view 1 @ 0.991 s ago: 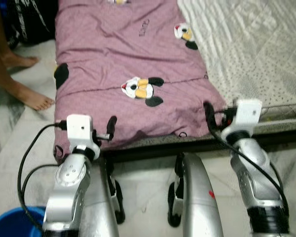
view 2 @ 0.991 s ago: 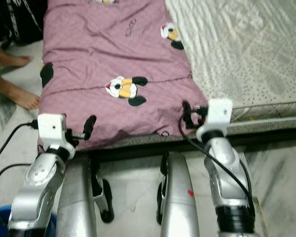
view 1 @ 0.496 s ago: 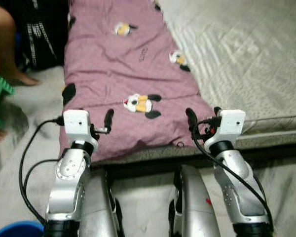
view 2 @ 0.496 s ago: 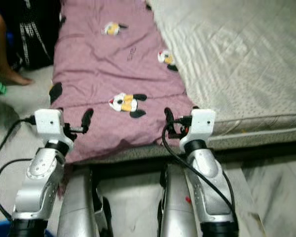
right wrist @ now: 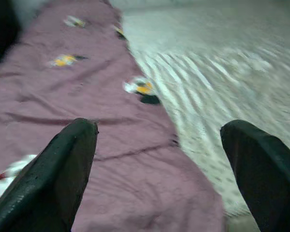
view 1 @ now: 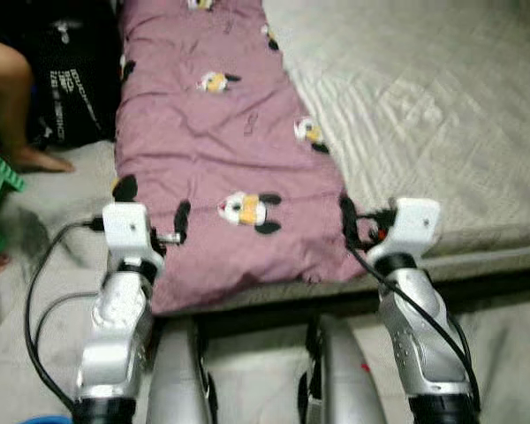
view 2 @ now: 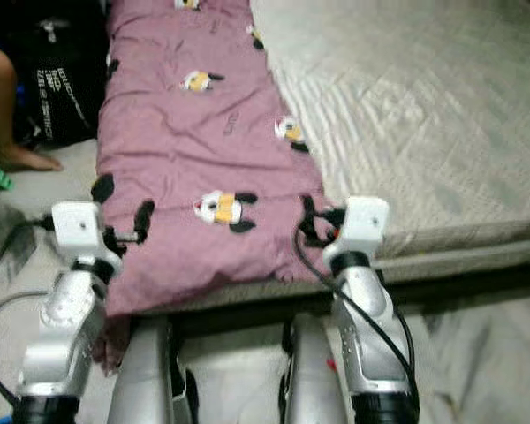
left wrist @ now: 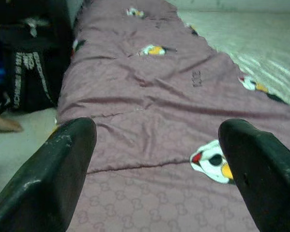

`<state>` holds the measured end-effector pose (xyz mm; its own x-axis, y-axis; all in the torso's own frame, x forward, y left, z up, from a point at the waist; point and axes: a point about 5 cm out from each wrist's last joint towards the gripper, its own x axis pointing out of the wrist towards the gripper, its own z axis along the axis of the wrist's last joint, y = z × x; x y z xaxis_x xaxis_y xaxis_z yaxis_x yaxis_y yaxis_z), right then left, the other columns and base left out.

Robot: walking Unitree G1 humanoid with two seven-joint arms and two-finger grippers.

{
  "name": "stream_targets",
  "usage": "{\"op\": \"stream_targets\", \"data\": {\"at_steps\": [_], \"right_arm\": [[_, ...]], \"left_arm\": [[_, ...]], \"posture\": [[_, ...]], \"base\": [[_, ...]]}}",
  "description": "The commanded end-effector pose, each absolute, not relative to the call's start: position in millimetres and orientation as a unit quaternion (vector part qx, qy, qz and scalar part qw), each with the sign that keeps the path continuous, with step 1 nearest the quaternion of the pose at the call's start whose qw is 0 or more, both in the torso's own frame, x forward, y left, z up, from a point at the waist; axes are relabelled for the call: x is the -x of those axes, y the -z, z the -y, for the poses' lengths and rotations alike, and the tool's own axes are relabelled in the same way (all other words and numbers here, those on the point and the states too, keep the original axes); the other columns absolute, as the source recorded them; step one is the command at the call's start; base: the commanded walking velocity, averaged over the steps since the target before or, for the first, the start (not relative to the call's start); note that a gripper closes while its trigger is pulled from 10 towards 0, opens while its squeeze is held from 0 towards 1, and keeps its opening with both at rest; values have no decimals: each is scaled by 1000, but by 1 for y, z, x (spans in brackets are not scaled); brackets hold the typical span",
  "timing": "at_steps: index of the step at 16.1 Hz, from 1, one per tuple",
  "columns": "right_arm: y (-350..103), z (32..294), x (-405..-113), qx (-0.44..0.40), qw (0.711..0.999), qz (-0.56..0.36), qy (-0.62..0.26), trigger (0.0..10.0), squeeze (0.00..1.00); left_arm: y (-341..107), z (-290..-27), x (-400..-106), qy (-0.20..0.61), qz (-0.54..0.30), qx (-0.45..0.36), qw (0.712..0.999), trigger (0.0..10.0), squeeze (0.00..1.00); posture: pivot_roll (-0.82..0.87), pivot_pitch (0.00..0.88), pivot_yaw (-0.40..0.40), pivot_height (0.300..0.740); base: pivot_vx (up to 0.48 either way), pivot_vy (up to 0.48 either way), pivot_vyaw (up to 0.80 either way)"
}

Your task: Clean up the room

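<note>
Blanket (view 1: 221, 168), purple with cartoon figures, lies folded in a long strip along the left side of the mattress (view 1: 424, 115), its near end hanging a little over the mattress's front edge. Both arms are raised at that near end, the left gripper (left wrist: 154, 169) spread wide above the blanket's left corner and the right gripper (right wrist: 159, 169) equally wide above its right corner (each holding nothing), probably so the two can take the corners together. A person's leg (view 1: 18, 97) and a black bag (view 1: 71, 79) sit on the floor left of the blanket.
</note>
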<state>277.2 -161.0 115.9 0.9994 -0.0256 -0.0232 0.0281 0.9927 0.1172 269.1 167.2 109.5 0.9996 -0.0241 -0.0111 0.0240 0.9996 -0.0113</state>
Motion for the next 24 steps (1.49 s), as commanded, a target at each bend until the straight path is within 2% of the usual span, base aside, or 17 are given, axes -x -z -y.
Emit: {"op": "stream_targets", "data": {"at_steps": [1, 4, 6, 12, 14, 18, 22, 24], "right_arm": [[-111, 165, -278, -63, 998, -15, 27, 10000, 0], [-118, 167, -286, -58, 998, 7, 40, 10000, 0], [-118, 171, -282, -40, 998, 13, 35, 10000, 0], [-93, 200, -257, -7, 997, -32, 67, 10000, 0], [-91, 198, -255, -4, 998, -32, 61, 10000, 0], [-107, 189, -270, -15, 999, -4, 50, 10000, 0], [-102, 183, -265, 0, 1000, -16, 24, 10000, 0], [-104, 179, -266, 11, 1000, -8, 13, 10000, 0]], "left_arm": [[-109, -163, -269, 18, -3, -5, 1000, 10000, 0], [-104, -163, -273, 8, -13, -1, 1000, 10000, 0], [-103, -163, -271, 7, -11, -3, 1000, 10000, 0], [-92, -170, -256, -6, -27, -2, 1000, 10000, 0], [-92, -167, -256, 3, -30, 1, 1000, 10000, 0], [-102, -156, -266, 43, -12, -11, 999, 10000, 0], [-102, -161, -262, 28, -12, -13, 999, 10000, 0], [-103, -159, -261, 31, -12, -13, 999, 10000, 0]], "posture": [[-30, 60, 5, 686], [-49, 37, 36, 716], [-45, 36, 29, 740], [-39, 56, -2, 740], [-52, 62, 13, 740], [-53, 74, 9, 740], [-47, 89, 0, 740], [-47, 90, 0, 740]], "base": [[0, 0, 0], [0, 0, 0], [0, 0, 0], [0, 0, 0], [0, 0, 0], [0, 0, 0], [0, 0, 0], [0, 0, 744]]}}
